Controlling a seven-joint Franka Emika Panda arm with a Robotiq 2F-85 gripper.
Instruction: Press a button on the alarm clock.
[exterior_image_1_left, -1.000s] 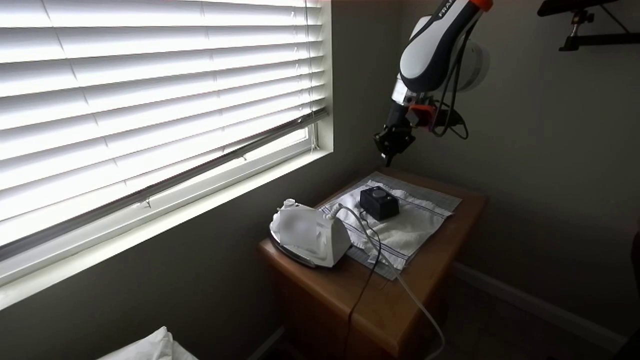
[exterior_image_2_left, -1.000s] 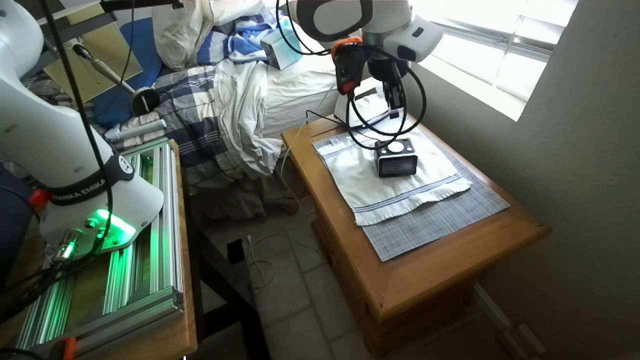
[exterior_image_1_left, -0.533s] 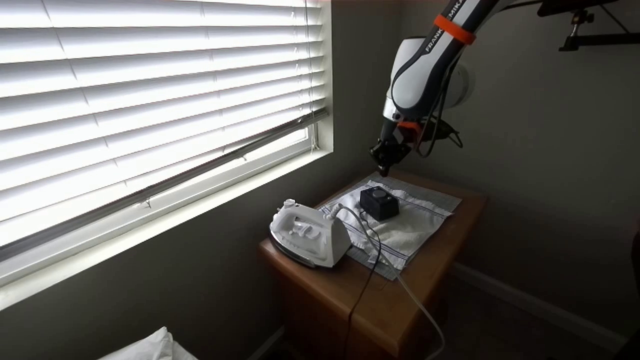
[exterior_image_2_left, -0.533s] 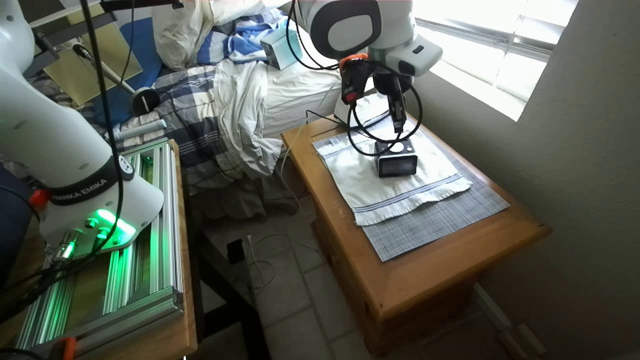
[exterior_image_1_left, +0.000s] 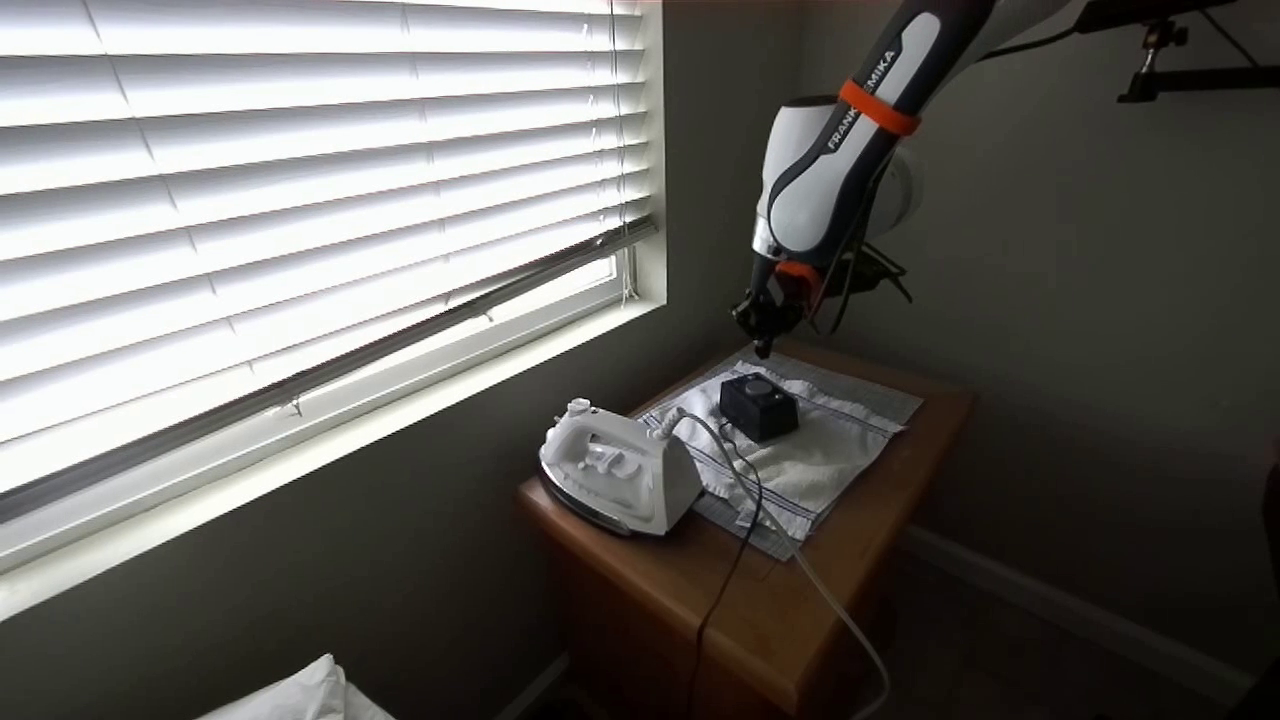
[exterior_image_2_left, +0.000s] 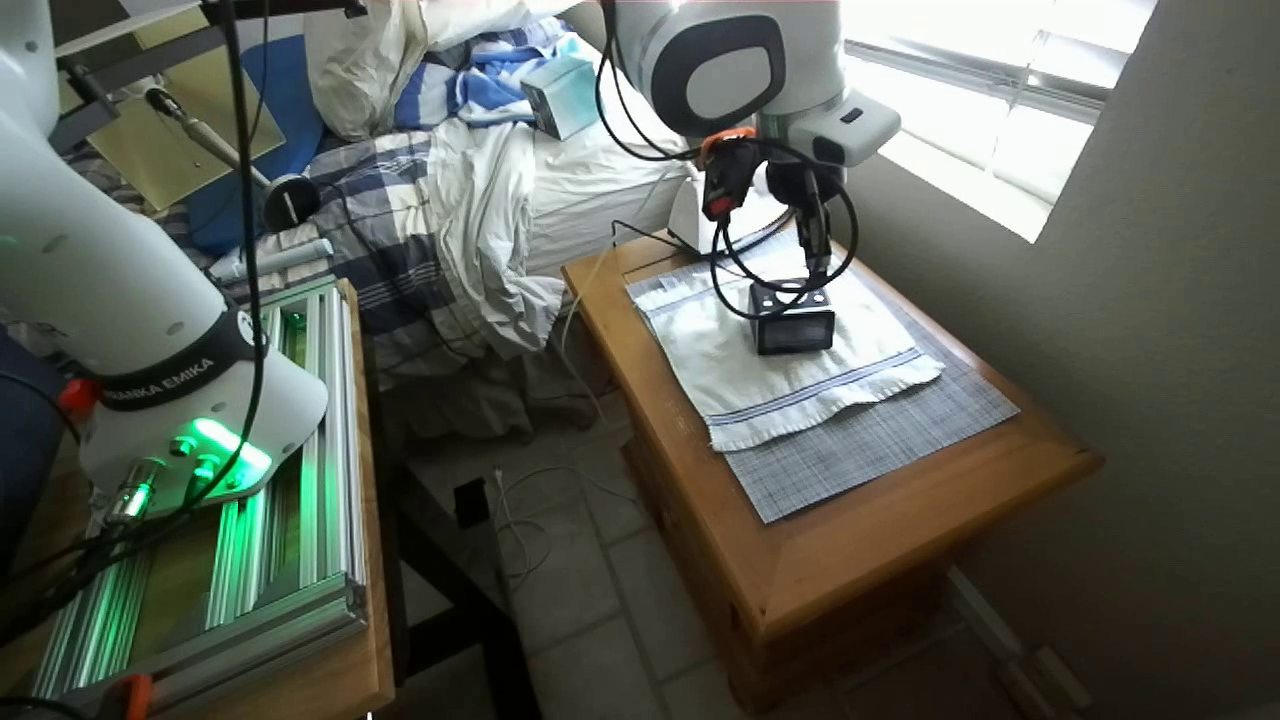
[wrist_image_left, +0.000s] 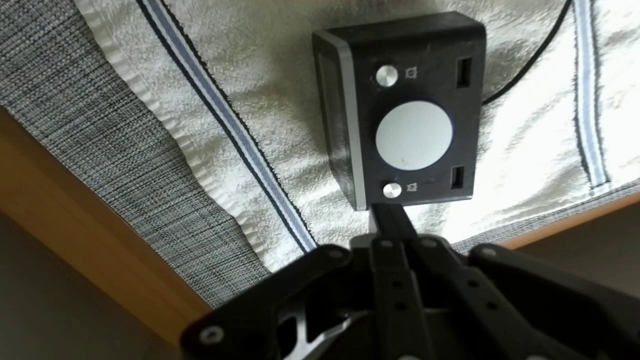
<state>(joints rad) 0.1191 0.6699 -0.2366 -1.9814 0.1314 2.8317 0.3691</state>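
The alarm clock (exterior_image_1_left: 757, 410) is a low black box on a white towel; it also shows in an exterior view (exterior_image_2_left: 795, 333), its dark screen facing that camera. In the wrist view the clock (wrist_image_left: 405, 95) shows a large round silver button (wrist_image_left: 414, 135) and two small silver buttons, one near the top (wrist_image_left: 386, 76) and one near my fingertips (wrist_image_left: 392, 190). My gripper (wrist_image_left: 387, 207) is shut and empty, its fingers together and pointing down. In an exterior view the fingertips (exterior_image_1_left: 763, 350) are a little above the clock, apart from it. In an exterior view my gripper (exterior_image_2_left: 818, 275) overlaps the clock's top edge.
A white iron (exterior_image_1_left: 625, 470) with a cord stands beside the clock on the wooden nightstand (exterior_image_1_left: 740, 610). A grey placemat (exterior_image_2_left: 870, 450) lies under the towel (exterior_image_2_left: 720, 390). Cords run over the front edge. A wall and a window with blinds (exterior_image_1_left: 330, 200) are close by.
My gripper has moved down toward the clock, and slightly sideways toward the window. It stays shut. The clock, towel and iron have not moved.
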